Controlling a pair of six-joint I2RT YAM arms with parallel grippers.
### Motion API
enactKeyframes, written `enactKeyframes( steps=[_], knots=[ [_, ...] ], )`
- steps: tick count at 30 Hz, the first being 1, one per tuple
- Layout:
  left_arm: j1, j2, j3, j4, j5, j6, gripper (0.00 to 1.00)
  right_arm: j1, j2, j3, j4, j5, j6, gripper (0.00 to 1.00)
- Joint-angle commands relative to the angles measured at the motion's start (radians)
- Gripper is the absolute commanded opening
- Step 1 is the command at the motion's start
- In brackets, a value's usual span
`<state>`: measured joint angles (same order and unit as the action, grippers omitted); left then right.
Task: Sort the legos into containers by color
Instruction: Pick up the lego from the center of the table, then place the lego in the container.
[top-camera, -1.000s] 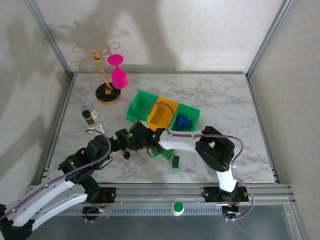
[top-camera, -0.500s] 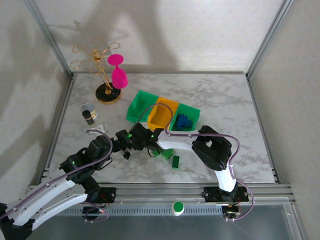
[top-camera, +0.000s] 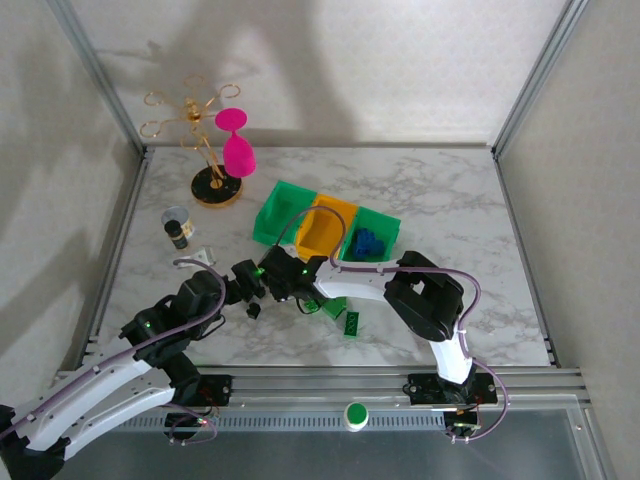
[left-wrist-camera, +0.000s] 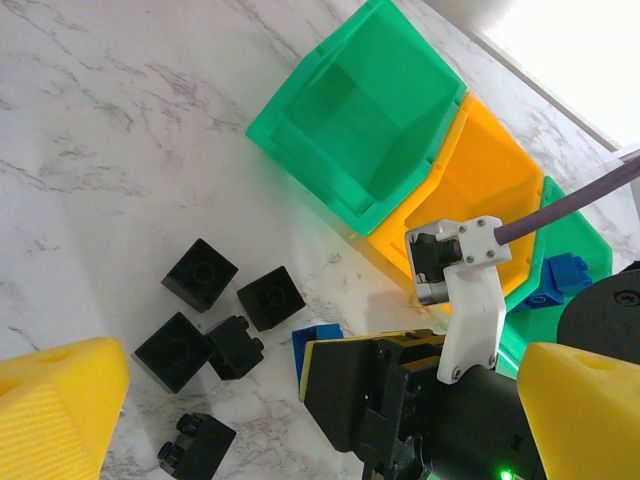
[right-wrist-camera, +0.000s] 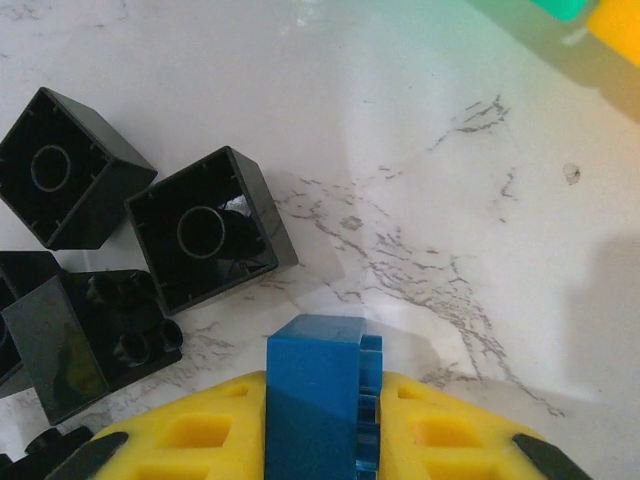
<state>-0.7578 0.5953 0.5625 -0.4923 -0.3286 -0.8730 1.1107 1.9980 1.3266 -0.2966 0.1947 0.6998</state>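
Note:
My right gripper (right-wrist-camera: 320, 425) is shut on a blue lego (right-wrist-camera: 312, 375) and holds it just above the marble. It also appears from the side as my right gripper (left-wrist-camera: 400, 395) with the blue lego (left-wrist-camera: 318, 338) at its tip. Several black legos (left-wrist-camera: 200, 273) lie loose to the left of it, and one black lego (right-wrist-camera: 210, 230) sits right beside the held brick. My left gripper (left-wrist-camera: 320, 365) is open, its yellow fingers (left-wrist-camera: 55, 410) spread wide around this cluster. The containers stand behind: green bin (top-camera: 285, 208), orange bin (top-camera: 325, 230), and green bin (top-camera: 385, 228) holding blue legos (top-camera: 367, 243). Three green legos (top-camera: 350, 323) lie on the table.
A small dark-capped bottle (top-camera: 178, 228) stands at the left. A gold stand (top-camera: 215, 185) carrying a pink glass (top-camera: 236, 150) is at the back left. A small white object (top-camera: 203, 256) lies near the left arm. Metal frame posts border the table.
The right arm's elbow has shifted slightly left. Both grippers stay nearly where they were over the black legos.

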Motion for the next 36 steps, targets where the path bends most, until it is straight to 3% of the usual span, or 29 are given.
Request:
enactKeyframes(
  steps=[1,14,25,36],
  knots=[
    [0.000,0.001,-0.003,0.054,0.019,-0.021,0.99,0.023,-0.041,0.000,-0.042,0.042,-0.003,0.24],
    [0.000,0.053,0.049,0.129,0.097,0.034,1.00,-0.024,-0.314,-0.110,-0.073,0.102,0.025,0.24],
    [-0.005,0.189,0.074,0.268,0.220,0.086,1.00,-0.166,-0.558,-0.255,-0.145,0.139,0.029,0.26],
    [-0.017,0.323,0.108,0.361,0.276,0.108,1.00,-0.316,-0.593,-0.359,-0.101,0.097,-0.022,0.27]
  ],
)
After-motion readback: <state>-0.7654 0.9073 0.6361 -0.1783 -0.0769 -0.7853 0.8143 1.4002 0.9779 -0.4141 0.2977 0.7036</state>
